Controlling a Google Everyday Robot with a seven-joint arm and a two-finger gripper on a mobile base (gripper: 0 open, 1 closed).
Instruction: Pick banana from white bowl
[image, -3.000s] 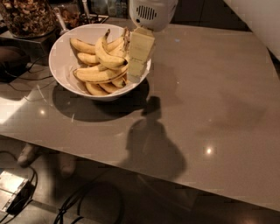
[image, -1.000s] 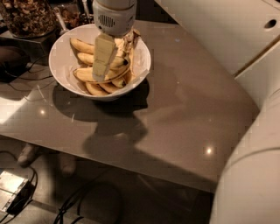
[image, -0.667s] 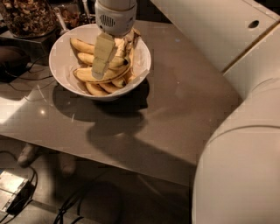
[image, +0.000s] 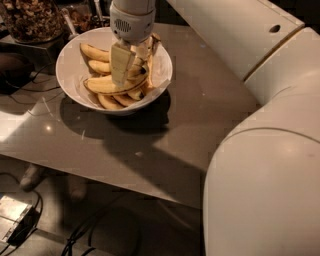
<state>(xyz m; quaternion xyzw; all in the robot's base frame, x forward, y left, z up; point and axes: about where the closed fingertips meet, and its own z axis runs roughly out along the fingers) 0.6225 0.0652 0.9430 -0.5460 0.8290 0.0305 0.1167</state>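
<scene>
Jaws: my white gripper (image: 131, 69), spread, empty, over round white bowl (image: 67, 65).
Banana: long curved yellow banana (image: 106, 86), at their 7 o'clock.
Surface: glossy grey table (image: 165, 137).

Found end effector (image: 129, 67) down over white bowl (image: 67, 70), its top clipped by the upper edge. Lost the bowl's far rim behind it, plus the middle of the other bananas (image: 92, 51). Couldn't tell whether it touched the banana (image: 102, 86); overlapped that one's upper edge mid-length. Saw arm (image: 260, 175) clipped by right and bottom edges; lost the right side of the table (image: 165, 145) behind it. Saw jar (image: 30, 20) clipped at top. Couldn't identify dark lump (image: 12, 67) at left edge, nor make out the floor box (image: 12, 215), clipped at the left edge.
</scene>
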